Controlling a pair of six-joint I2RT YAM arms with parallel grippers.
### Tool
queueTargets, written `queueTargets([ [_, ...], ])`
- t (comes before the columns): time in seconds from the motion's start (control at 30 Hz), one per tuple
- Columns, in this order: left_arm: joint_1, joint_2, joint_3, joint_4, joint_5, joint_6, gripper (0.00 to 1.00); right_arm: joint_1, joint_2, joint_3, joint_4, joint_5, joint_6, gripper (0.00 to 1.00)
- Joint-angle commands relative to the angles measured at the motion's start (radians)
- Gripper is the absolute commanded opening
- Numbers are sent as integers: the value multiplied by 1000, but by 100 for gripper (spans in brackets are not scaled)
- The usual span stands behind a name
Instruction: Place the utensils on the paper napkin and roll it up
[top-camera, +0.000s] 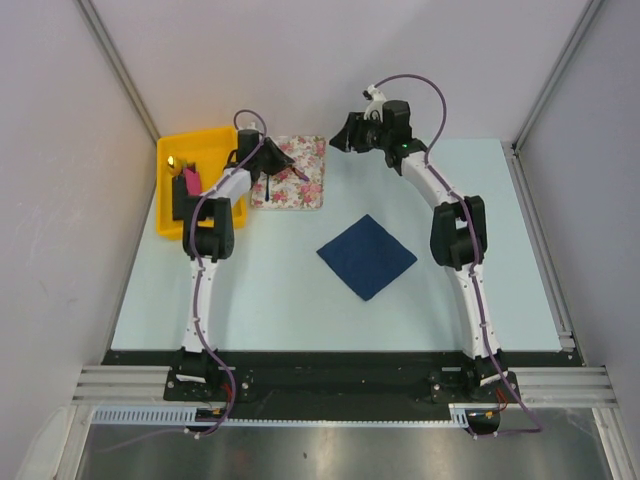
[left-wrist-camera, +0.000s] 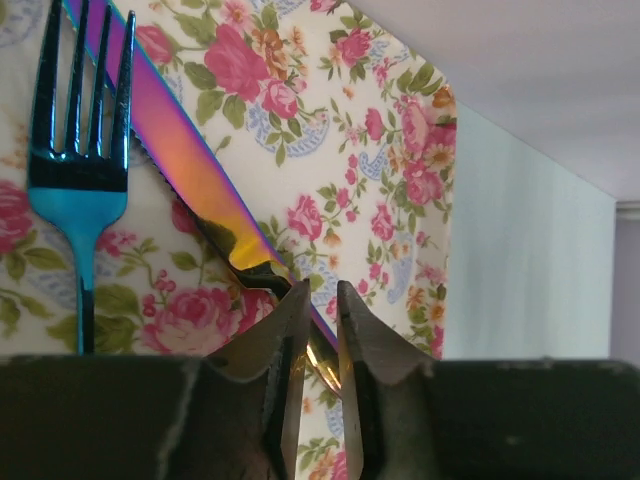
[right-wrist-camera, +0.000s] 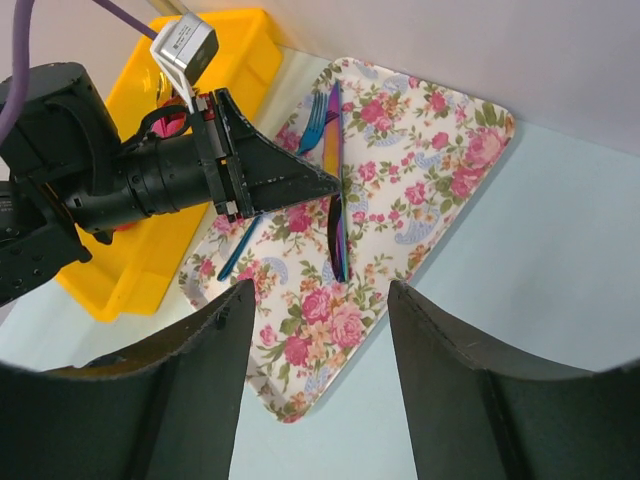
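On the floral mat fork and knife lie; left claw straddles the knife narrowly, grip unclear; right claw released. Navy napkin is bare, unrolled.

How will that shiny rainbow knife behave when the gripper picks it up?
Probably stiff: the knife looks like polished metal. Its glossy finish may make it slippery to hold. The left gripper straddles it near the middle, so it should lift fairly level rather than tip.
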Motion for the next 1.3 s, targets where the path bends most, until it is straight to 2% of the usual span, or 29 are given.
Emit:
queueTargets([
  [0.0,3,-64,-71,-62,37,-49,21,-11,-69,3,-1,-21,19,61],
  [0.33,-6,-153,-158,-223,61,-8,13,-20,-100,-75,-4,-61,7,61],
  [0.43,-8,-198,-214,-181,84,20,10,-25,-110,-91,4,-70,5,61],
  [0.53,-8,-258,-221,-95,52,69,17,-30,-115,-108,-1,-85,10,61],
  [0.57,-8,-255,-170,-87,32,98,31,-30,-118,-120,1,-93,5,62],
  [0.6,-9,-238,-119,-117,-20,122,38,-30,-120,-126,-1,-96,11,62],
  [0.67,-20,-192,26,-168,-69,171,48,-30,-127,-138,-3,-105,8,62],
  [0.73,-28,-135,85,-193,-69,175,52,-28,-132,-154,-4,-105,8,62],
  [0.8,-29,-95,119,-165,-40,135,50,-31,-133,-164,-4,-104,8,61],
  [0.83,-32,-84,127,-153,-10,114,36,-34,-135,-166,-6,-102,13,61],
  [0.87,-32,-72,133,-135,6,72,32,-34,-137,-168,-6,-99,14,60],
  [1.03,-46,-8,184,-82,-11,24,19,-46,-140,-164,-21,-84,24,59],
  [1.27,-48,61,268,-79,-100,52,10,-57,-158,-148,-61,-56,24,59],
])
